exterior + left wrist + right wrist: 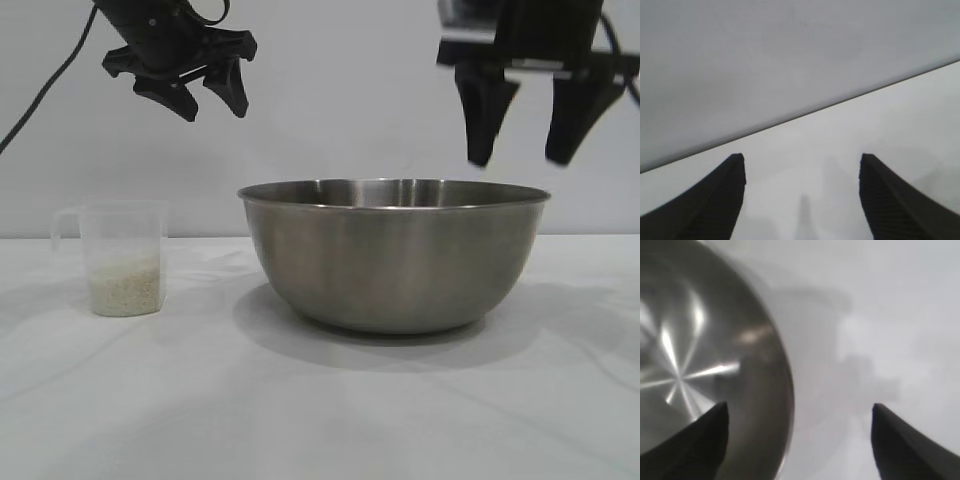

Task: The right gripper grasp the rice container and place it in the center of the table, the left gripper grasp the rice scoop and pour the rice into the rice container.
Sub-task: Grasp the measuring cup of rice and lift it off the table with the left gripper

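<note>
The big round shiny steel bowl (393,255) sits on the plain white bench (320,420), about in the middle. It is empty inside, as the right wrist view shows. The black right gripper (530,115) hangs in the air above the bowl's right rim. Its jaws are wide apart and hold nothing, and they do not touch the bowl. So the first job, putting the bowl in the middle, looks done. The small clear plastic cup with a little loop handle (122,258) stands on the bench to the left of the bowl, near it but not touching. A layer of pale cream rice (125,287) lies in its bottom. The black left gripper (205,92) hangs high above the cup, a bit to its right. Its jaws are apart too and empty. The next move looks like the left gripper's. It needs to come down, close on the cup, lift it over the bowl and tip the rice in. It should hold the cup level until then, so no rice spills.
</note>
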